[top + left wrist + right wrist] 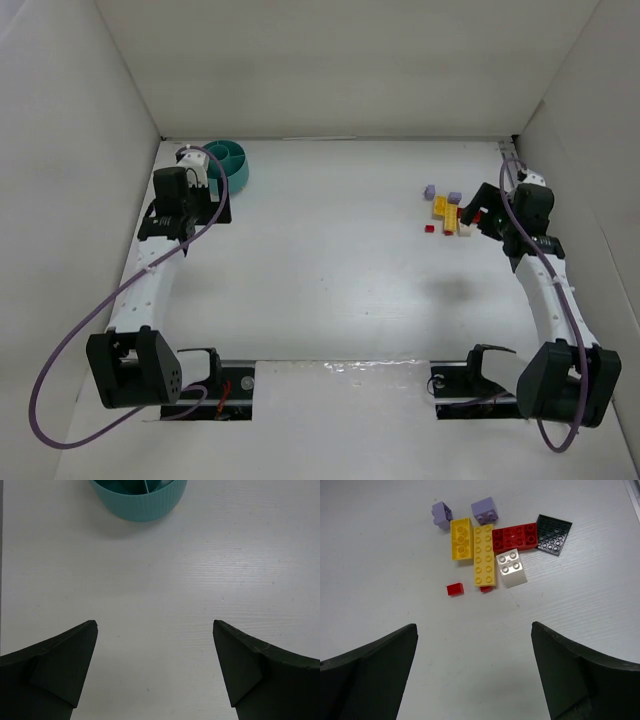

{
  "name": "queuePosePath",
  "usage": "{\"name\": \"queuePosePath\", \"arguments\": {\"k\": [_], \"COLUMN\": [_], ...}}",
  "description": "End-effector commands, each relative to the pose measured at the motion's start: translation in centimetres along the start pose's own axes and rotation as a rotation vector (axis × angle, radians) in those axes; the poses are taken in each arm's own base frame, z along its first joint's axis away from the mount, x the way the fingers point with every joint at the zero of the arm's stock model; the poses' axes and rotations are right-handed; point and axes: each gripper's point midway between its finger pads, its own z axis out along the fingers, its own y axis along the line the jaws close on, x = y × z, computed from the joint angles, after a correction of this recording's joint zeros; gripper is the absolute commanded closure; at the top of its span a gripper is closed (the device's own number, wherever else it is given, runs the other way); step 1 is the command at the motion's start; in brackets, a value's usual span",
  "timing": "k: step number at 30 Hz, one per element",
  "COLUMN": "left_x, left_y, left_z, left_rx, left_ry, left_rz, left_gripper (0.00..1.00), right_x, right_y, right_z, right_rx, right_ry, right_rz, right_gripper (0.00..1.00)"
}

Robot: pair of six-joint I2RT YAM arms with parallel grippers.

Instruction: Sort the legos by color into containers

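Observation:
The legos (445, 210) lie in a small cluster at the right of the table. In the right wrist view I see two pale purple bricks (485, 510), two yellow bricks (483, 556), a red brick (515, 536), a small red piece (455, 589), a white brick (511, 568) and a black plate (553, 534). My right gripper (473, 625) is open and empty, just short of the cluster (478, 214). The teal divided bowl (228, 160) stands at the far left (140, 502). My left gripper (154, 623) is open and empty, a little short of the bowl (205, 195).
White walls enclose the table on the left, back and right. The bowl stands near the back-left corner. Both arm bases sit at the near edge.

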Motion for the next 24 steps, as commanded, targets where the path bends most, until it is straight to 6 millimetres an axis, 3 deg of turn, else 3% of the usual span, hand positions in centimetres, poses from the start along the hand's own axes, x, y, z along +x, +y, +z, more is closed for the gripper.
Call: {"name": "queuePosePath", "arguments": {"k": [1,5,6,9,10,13,16,17,20,24], "left_x": [-2.6,-4.3,-4.2,-3.5,-3.4,-4.1,-5.9,-7.0,-7.5,-7.3], "left_y": [-0.1,-2.0,-3.1,-3.2,-3.5,-5.0,-5.5,-5.6,-6.1,-6.4], "left_z": [-0.8,-2.3,-3.3,-2.1,-2.4,-2.3,-2.2,-2.3,-1.8,-1.2], "left_rx": [-0.002,0.120,0.202,0.189,0.216,0.238,0.226,0.225,0.219,0.186], "left_ry": [-0.074,-0.120,-0.102,-0.014,0.013,-0.016,-0.060,-0.080,-0.069,-0.069], "left_rz": [-0.012,0.088,0.187,0.212,0.242,0.255,0.227,0.217,0.190,0.220], "left_gripper": [0.01,0.01,0.01,0.01,0.01,0.01,0.01,0.01,0.01,0.01], "right_x": [-3.0,-2.8,-2.8,-3.1,-2.3,-2.7,-1.8,-1.0,0.3,0.2], "right_y": [1.0,0.6,0.3,-0.1,-0.5,-0.8,-0.8,-1.1,-1.5,-2.1], "right_z": [-1.1,-1.5,-1.3,-0.8,-0.2,0.5,1.7,2.0,3.8,5.4], "right_rx": [-0.057,-0.060,-0.039,-0.015,-0.007,0.004,-0.001,0.008,0.032,0.083], "right_ry": [-0.092,-0.104,-0.067,-0.019,0.016,0.032,0.109,0.151,0.231,0.264], "right_rz": [-0.028,-0.066,-0.091,-0.138,-0.148,-0.150,-0.139,-0.133,-0.114,-0.113], "right_gripper": [0.00,0.00,0.00,0.00,0.00,0.00,0.10,0.18,0.29,0.43]}}
